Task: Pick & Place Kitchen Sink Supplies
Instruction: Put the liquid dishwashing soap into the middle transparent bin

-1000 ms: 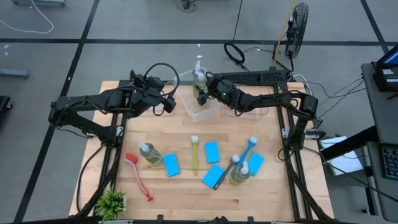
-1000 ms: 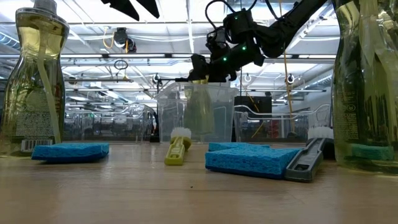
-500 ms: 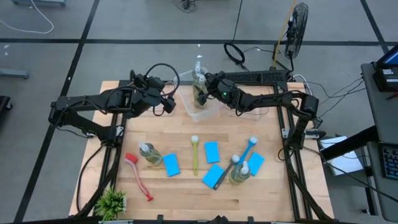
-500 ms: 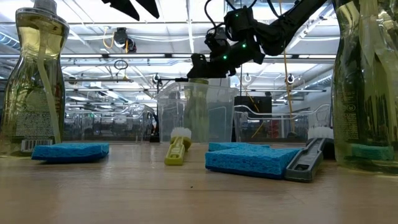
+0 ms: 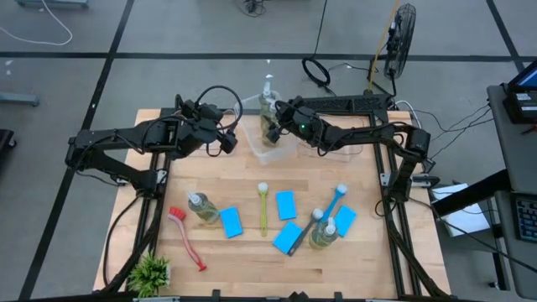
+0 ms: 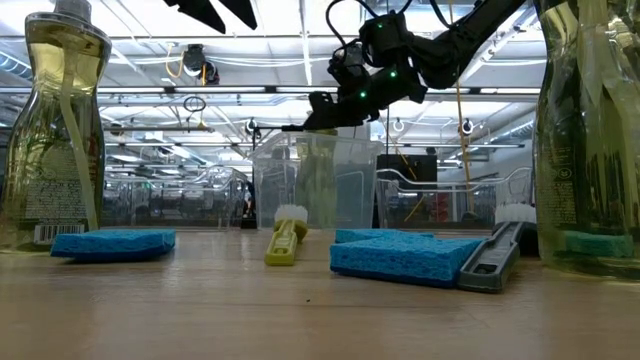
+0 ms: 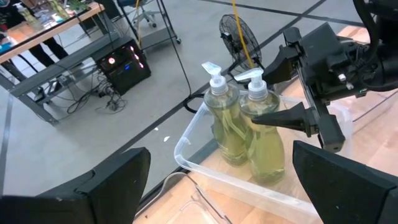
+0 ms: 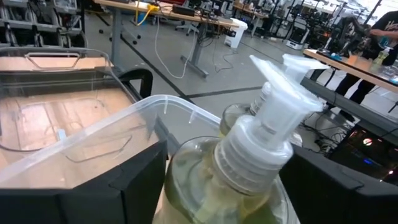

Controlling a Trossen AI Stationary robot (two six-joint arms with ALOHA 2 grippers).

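Two clear pump bottles of yellow-green liquid (image 7: pixel 239 124) stand upright in a clear tub (image 5: pixel 273 153) at the table's far side. My right gripper (image 7: pixel 273 93) is open above the tub. Its fingers stand on either side of the nearer bottle's shoulder (image 8: pixel 224 180), below the white pump (image 8: pixel 273 118). My left gripper (image 5: pixel 228 138) waits open, left of the tub. On the near half of the table lie a third bottle (image 5: pixel 201 208), a fourth (image 5: pixel 323 233), several light-blue sponges (image 5: pixel 231 221), and a red brush (image 5: pixel 186 237), a yellow-green brush (image 5: pixel 262 208) and a blue brush (image 5: pixel 337 201).
A second clear tub (image 5: pixel 346 144) sits right of the first, under the right arm. A small green potted plant (image 5: pixel 151 273) stands at the near left corner. Bare wood lies between the tubs and the row of supplies. The low view shows a sponge (image 6: pixel 405 255) close in front.
In the low view my right gripper has stayed a little above the tub's rim. The bottle below it has stayed inside the tub and now shows narrower than a second ago.
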